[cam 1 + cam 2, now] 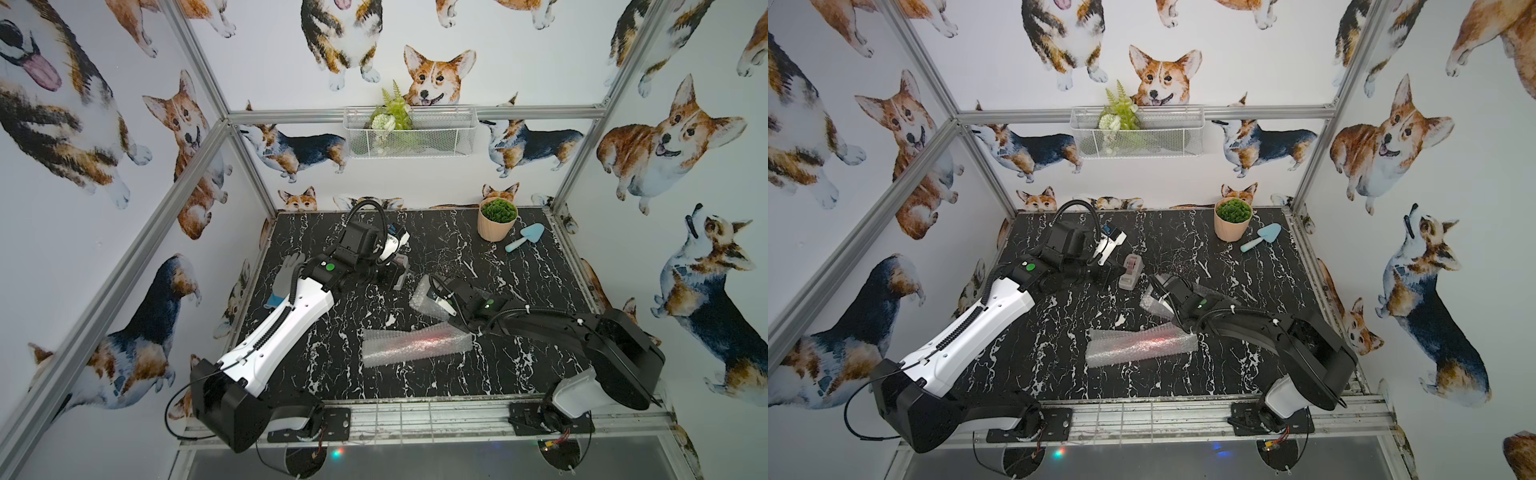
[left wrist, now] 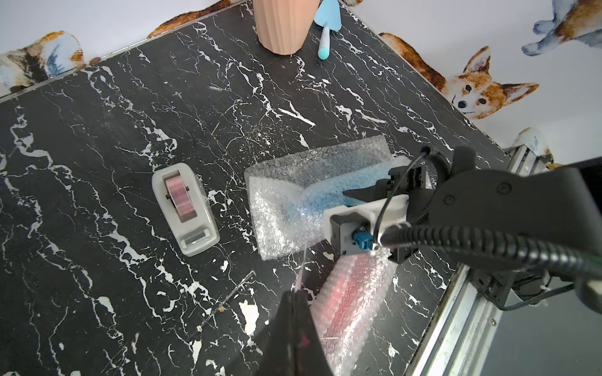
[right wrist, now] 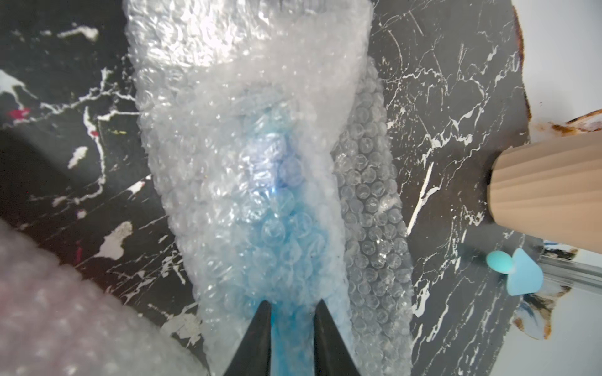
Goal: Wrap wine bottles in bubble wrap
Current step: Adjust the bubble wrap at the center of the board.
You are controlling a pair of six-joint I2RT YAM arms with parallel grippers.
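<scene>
Low in both top views, on the black marble table point(image 1: 332, 374), the red-pink bottle point(image 1: 424, 341) lies rolled in bubble wrap point(image 1: 376, 355). Just above it, right of centre, the right gripper point(image 3: 291, 304) is slightly open over the blue bottle point(image 3: 280, 234) in its own wrap sheet point(image 3: 228, 130). Left of centre, the left gripper point(image 2: 294, 293) is fully closed near the tape dispenser point(image 1: 1130, 272). Upper right stand a plant pot point(image 1: 496, 222) and trowel point(image 1: 525, 237).
</scene>
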